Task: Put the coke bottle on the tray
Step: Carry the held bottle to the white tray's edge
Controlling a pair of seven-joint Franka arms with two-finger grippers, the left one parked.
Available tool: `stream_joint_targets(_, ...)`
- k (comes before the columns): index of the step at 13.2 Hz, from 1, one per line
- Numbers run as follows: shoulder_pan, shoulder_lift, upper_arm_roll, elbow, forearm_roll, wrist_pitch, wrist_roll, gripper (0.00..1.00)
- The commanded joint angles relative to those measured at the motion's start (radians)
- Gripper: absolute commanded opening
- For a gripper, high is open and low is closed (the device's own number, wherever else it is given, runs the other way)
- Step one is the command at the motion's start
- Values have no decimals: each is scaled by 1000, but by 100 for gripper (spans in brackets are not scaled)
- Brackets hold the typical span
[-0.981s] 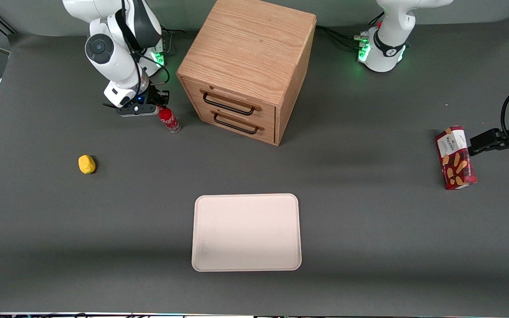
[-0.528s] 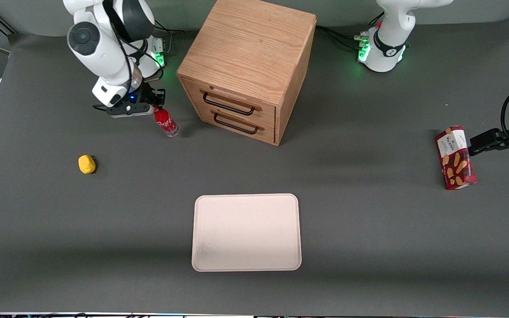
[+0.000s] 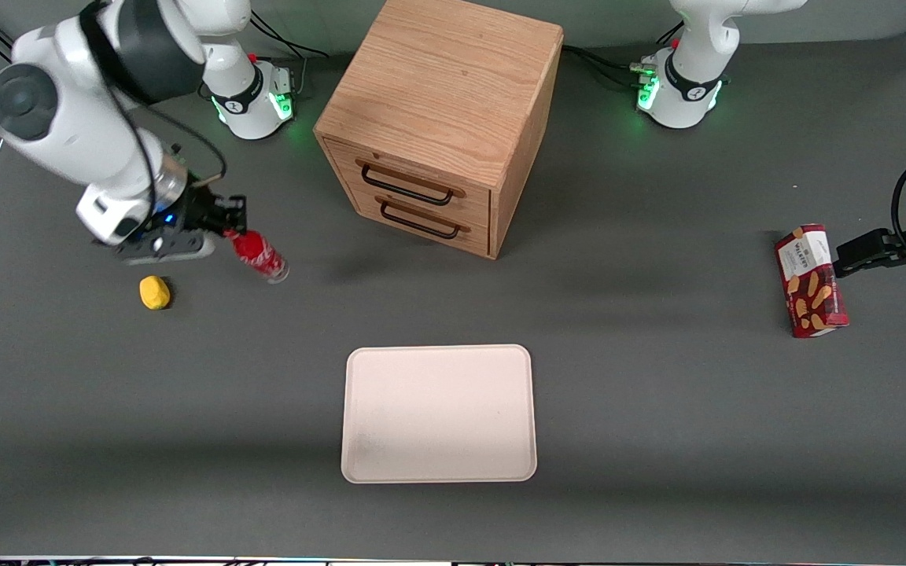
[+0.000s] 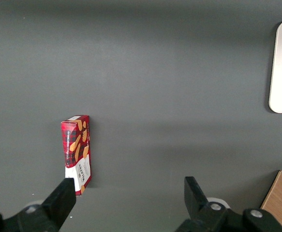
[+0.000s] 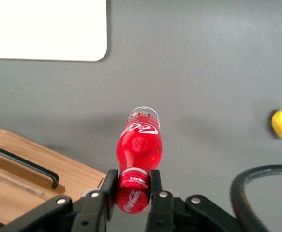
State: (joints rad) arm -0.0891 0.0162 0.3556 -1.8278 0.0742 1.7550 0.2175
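gripper (image 3: pixel 226 229) clamping coke bottle (image 3: pixel 259 255) neck, above table, tray (image 3: pixel 439 413) well apart

A dark grey mat covers the table (image 3: pixel 657 440), where a two-drawer oak cabinet (image 3: pixel 441 118) stands under even overhead light casting soft shadows.

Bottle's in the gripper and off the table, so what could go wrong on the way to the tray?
The gripper pinches the coke bottle only at its cap, so the hanging, nearly upright body might swing or slip. The tray lies nearer the front camera, well away. A bottle may tip over once set down there.
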Motion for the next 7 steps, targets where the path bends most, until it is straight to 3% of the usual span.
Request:
stream_joint_targets(1, 14, 198, 13, 290, -71, -100, 72, 0)
stream_joint_targets(5, 54, 387, 26, 528, -201, -121, 80, 0)
stream_joint_targets(7, 61, 477, 78, 635, -246, -118, 80, 0)
